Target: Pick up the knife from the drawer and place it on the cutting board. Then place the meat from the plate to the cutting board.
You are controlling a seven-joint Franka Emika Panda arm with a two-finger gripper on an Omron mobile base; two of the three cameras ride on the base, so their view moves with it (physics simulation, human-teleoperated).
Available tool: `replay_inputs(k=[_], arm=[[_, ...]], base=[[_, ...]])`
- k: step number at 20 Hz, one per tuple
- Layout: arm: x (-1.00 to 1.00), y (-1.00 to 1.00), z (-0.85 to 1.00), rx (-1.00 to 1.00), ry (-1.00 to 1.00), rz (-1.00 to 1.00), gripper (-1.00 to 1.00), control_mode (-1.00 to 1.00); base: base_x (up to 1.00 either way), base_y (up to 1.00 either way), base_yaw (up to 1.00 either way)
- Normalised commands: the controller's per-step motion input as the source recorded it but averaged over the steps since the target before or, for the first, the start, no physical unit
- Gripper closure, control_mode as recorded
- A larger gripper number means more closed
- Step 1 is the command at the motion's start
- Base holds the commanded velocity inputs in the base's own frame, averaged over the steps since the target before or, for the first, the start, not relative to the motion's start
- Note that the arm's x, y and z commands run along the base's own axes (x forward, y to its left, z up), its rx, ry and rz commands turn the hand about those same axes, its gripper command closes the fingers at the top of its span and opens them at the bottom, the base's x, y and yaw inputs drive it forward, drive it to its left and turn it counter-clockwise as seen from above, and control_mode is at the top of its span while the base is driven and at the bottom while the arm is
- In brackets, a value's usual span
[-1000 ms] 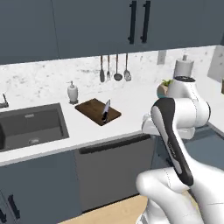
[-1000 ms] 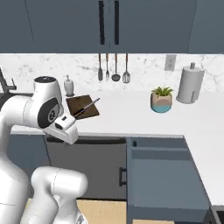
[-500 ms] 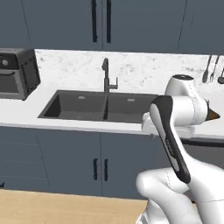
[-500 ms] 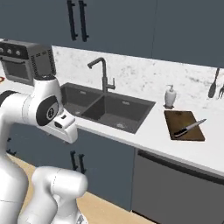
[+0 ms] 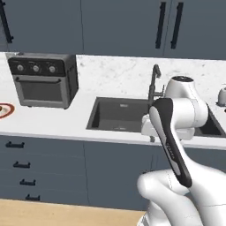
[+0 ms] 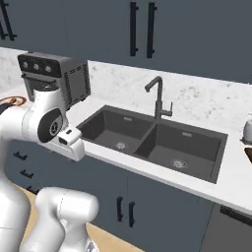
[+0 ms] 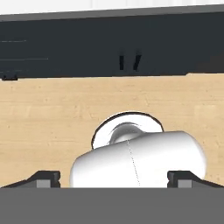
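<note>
Slate blue-grey cabinets [image 5: 44, 170] run under a white counter [image 5: 53, 126], w/ a dark double sink [image 6: 147, 140] set into it. Left base view gives us the toaster oven [image 5: 42, 79] square-on, plus a sliver of the red-rimmed plate [image 5: 5, 110] at the far left edge on the counter. Right base view has the same plate [image 6: 11, 101] peeking out behind the arm's shoulder, beside the oven; something orange-brown on it, prob. the meat, too small to be sure. That view also shows the black faucet [image 6: 157, 96] clear of the arm; in the left view the arm partly covers it. A white container [image 6: 247, 129] sits at the right edge.

Hand view looks down and back: wood-tone floor [image 7: 43, 113], dark cabinet fronts above it, two small black handles [image 7: 130, 62] there.

Arm is folded up tight in front of the counter, elbow high, forearm angled down. Gripper [image 7: 113, 179]: its fingertips [image 7: 46, 178] stand wide apart at the view's bottom corners, nothing between them.

Vs. a sec ago: both base views have shifted wholesale, so the base drove left along the counter. Cutting board w/ the knife on it was in view then; now we're facing sink and oven.
</note>
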Motion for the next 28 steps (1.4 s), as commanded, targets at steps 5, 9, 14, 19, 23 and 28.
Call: replay_inputs(k=[5,9,14,19,23,28], arm=[[0.0,0.0,0.0,0.0,0.0,0.0,-1.0,1.0],[0.0,0.0,0.0,0.0,0.0,0.0,-1.0,1.0],[0.0,0.0,0.0,0.0,0.0,0.0,-1.0,1.0],[0.0,0.0,0.0,0.0,0.0,0.0,-1.0,1.0],[0.0,0.0,0.0,0.0,0.0,0.0,-1.0,1.0],[0.0,0.0,0.0,0.0,0.0,0.0,-1.0,1.0]], base=[[0.91,1.0,-0.18],[0.58,1.0,-0.15],[0.26,1.0,-0.14],[0.4,1.0,-0.15],[0.54,1.0,-0.2],[0.35,1.0,-0.29]])
